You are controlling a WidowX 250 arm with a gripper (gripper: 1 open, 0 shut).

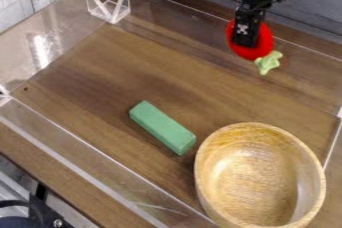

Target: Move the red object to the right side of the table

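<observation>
Red object [254, 40] upper right, leafy tip pointing lower right; gripper [249, 32] pinching it, arm cropped by top edge

One black arm came down from the top edge of the view, right of centre, its wrist held upright so that the hand [249, 34] pointed straight down. The fingers were partly closed, clamped on the red object [254, 40], which hung lifted clear of the counter [120, 77]. White markings showed on the dark finger ends against the red.
</observation>
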